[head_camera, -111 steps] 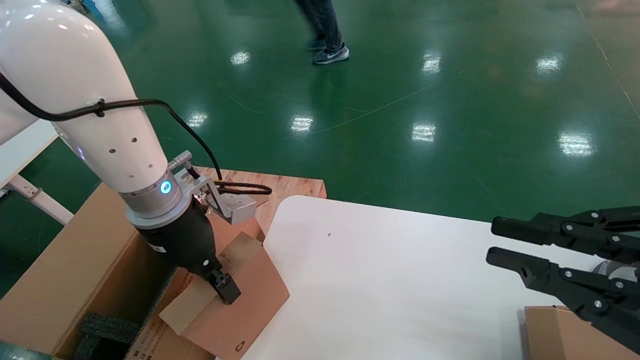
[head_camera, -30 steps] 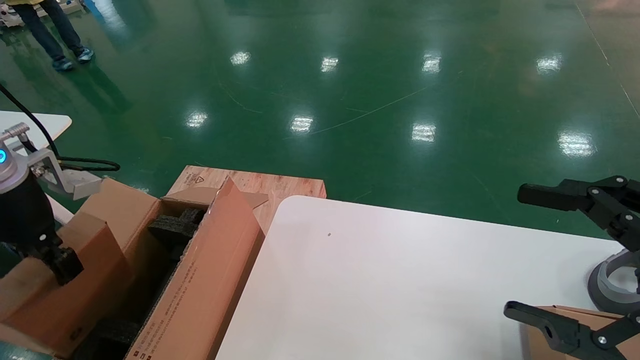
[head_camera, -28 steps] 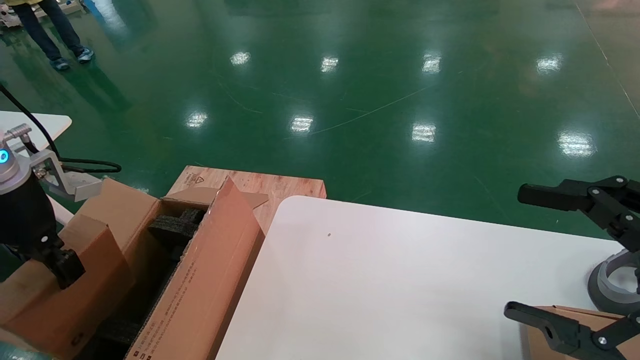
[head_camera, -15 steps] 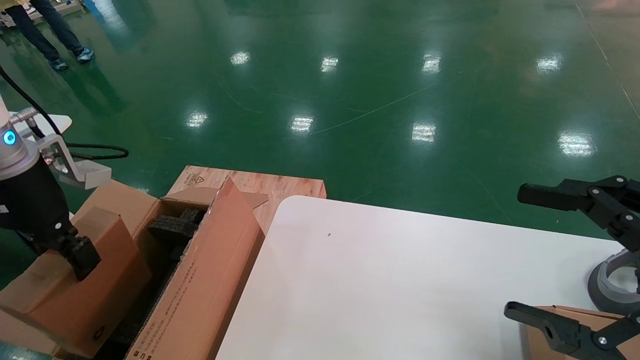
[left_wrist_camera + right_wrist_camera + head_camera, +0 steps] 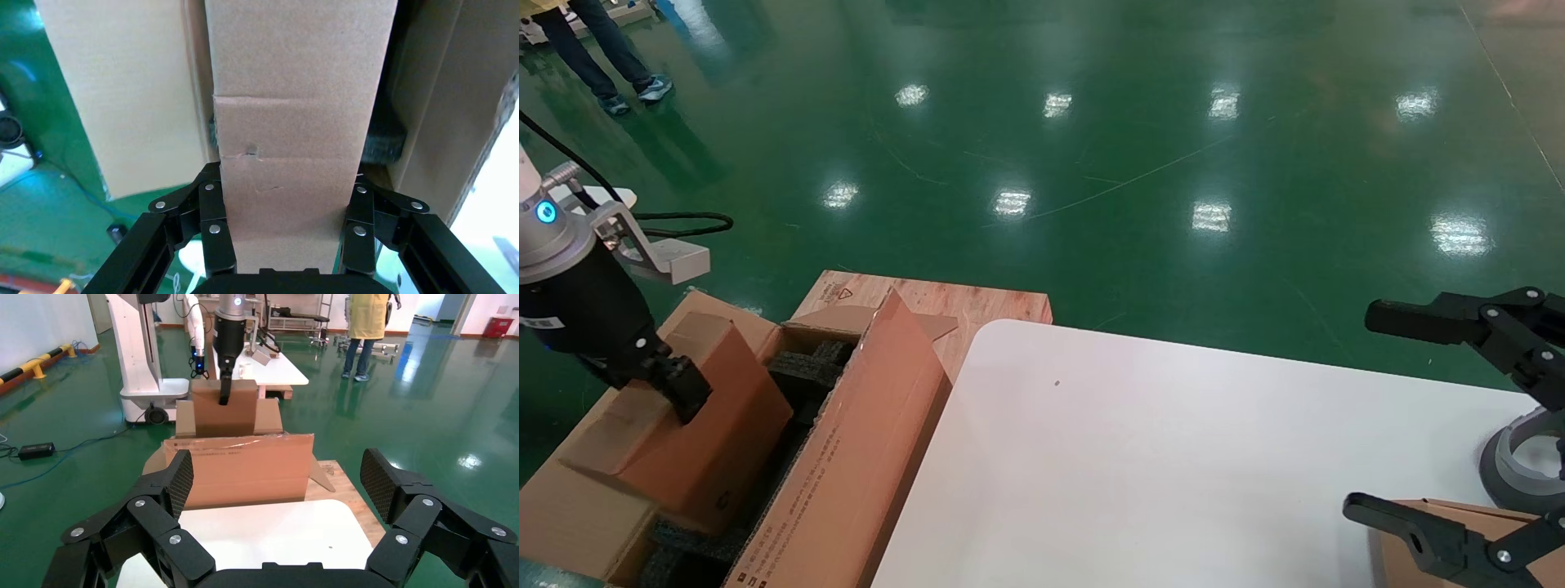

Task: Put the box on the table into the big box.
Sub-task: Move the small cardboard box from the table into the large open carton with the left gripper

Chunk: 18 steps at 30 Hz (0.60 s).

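The box [image 5: 703, 437], plain brown with a small black mark near its low corner, hangs tilted over the left side of the big box's opening. My left gripper [image 5: 678, 392] is shut on its upper end; the black fingers [image 5: 211, 214] press both of the box's [image 5: 300, 122] long sides. The big box [image 5: 846, 474] stands left of the table [image 5: 1132, 474], with its printed flap upright and black foam [image 5: 805, 367] inside. The right gripper [image 5: 1361, 411] stays open above the table's right end, nothing between its pads [image 5: 182, 478].
A small tan carton [image 5: 1418, 531] lies under the right gripper at the table's near right corner. A wooden pallet [image 5: 985, 302] lies beyond the big box. Green floor surrounds the table; a person [image 5: 601, 57] stands far left, near another white table [image 5: 601, 196].
The left gripper took the box off the table's left edge to over the left side of the big box's opening. Over the last second it has moved right and up. The right gripper opened wider.
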Tool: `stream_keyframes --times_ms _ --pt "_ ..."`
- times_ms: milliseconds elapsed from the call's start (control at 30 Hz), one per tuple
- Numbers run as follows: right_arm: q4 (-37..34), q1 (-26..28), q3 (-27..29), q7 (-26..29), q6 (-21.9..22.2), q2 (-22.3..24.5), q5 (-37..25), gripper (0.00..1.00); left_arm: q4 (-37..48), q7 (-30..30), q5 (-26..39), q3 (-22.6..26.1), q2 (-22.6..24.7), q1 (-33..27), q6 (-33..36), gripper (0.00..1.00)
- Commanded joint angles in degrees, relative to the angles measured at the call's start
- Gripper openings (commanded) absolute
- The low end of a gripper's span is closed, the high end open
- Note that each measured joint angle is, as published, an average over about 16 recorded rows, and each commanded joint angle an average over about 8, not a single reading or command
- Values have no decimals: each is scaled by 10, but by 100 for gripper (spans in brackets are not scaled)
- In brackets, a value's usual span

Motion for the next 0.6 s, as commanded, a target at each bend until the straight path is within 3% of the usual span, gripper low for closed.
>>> stream_keyframes --times_ms 33,600 --pt "0 0 0 0 0 0 0 100 8 2 -4 -4 -1 6 -11 0" --pt "0 0 0 0 0 0 0 100 47 24 -16 -20 -12 35 -54 0"
